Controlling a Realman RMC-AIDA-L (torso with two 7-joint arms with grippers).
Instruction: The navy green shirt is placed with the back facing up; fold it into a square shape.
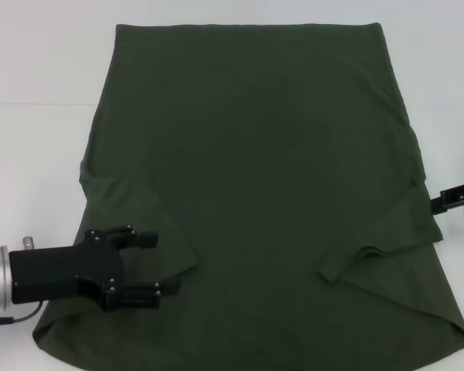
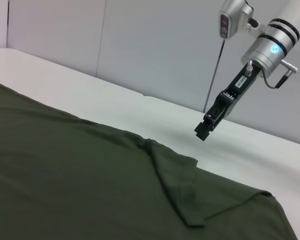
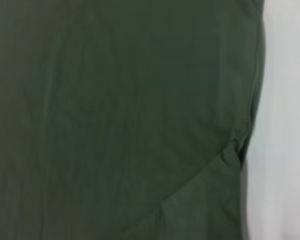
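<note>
From my head camera the navy green shirt [image 1: 255,178] lies spread flat on the white tabletop [image 1: 31,93], filling most of the view, its straight hem at the far edge and the shoulder end toward me. Both short sleeves are turned inward onto the body: the left sleeve [image 1: 135,220] lies as a flap on my left side, the right sleeve [image 1: 379,239] as a flap on my right, each with a clear diagonal fold edge. My left claw [image 1: 161,264] is over the near left part of the shirt, over the left sleeve flap, its two black fingers [image 1: 139,237] spread apart with only shirt fabric showing between them; I read it as open and holding nothing. I cannot tell whether the fingertips touch the cloth. My right claw [image 1: 458,199] sits at the right edge of the view, just off the shirt's right side near the folded sleeve. The left wrist camera shows that claw [image 2: 202,134] hanging tilted above bare tabletop, apart from the fabric edge, and I cannot tell whether its fingers are parted. The right wrist camera shows only shirt fabric [image 3: 115,115] with a sleeve fold and a strip of tabletop [image 3: 285,125].
</note>
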